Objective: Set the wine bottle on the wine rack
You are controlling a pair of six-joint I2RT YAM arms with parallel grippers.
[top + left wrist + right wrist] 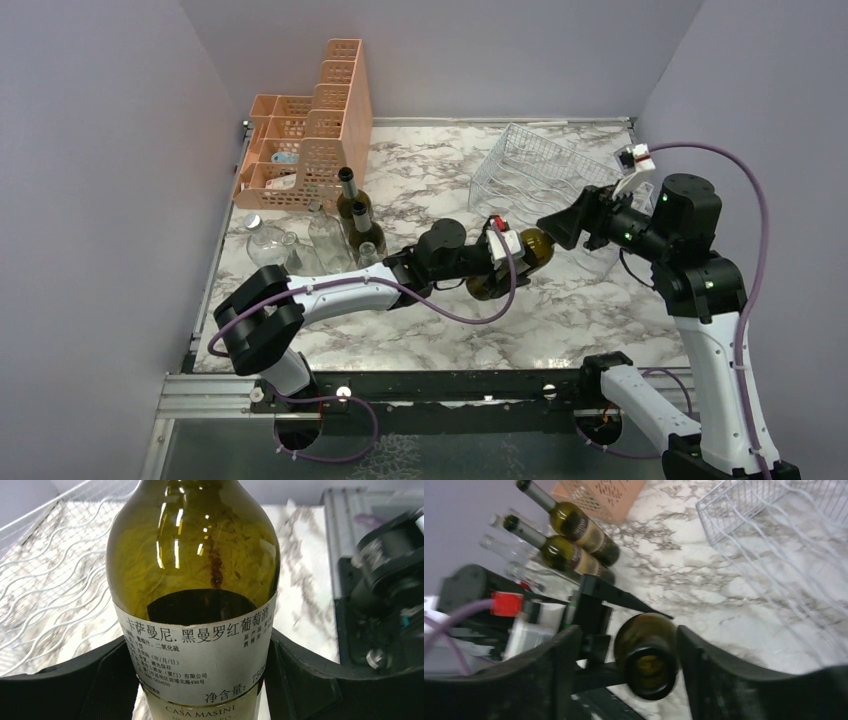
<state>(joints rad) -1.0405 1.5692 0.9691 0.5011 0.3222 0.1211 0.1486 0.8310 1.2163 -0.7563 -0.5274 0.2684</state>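
Note:
The wine bottle (530,252) is olive-green glass with a white label and is held tilted, neck up, above the middle of the table. My left gripper (498,262) is shut on its labelled body (192,580), one finger pressed on each side (200,680). My right gripper (556,224) is open, and its fingers stand on either side of the bottle's open mouth (646,665) without touching it (629,636). The wine rack (540,165), silvery-white wire with wavy cradles, lies at the back right. It also shows in the left wrist view (40,580) and the right wrist view (784,525).
A peach perforated stepped organizer (310,130) stands at the back left. Two upright green wine bottles (358,218) and some clear glass bottles (270,245) stand in front of it, near the left arm. The marble table (430,330) ends at walls on three sides.

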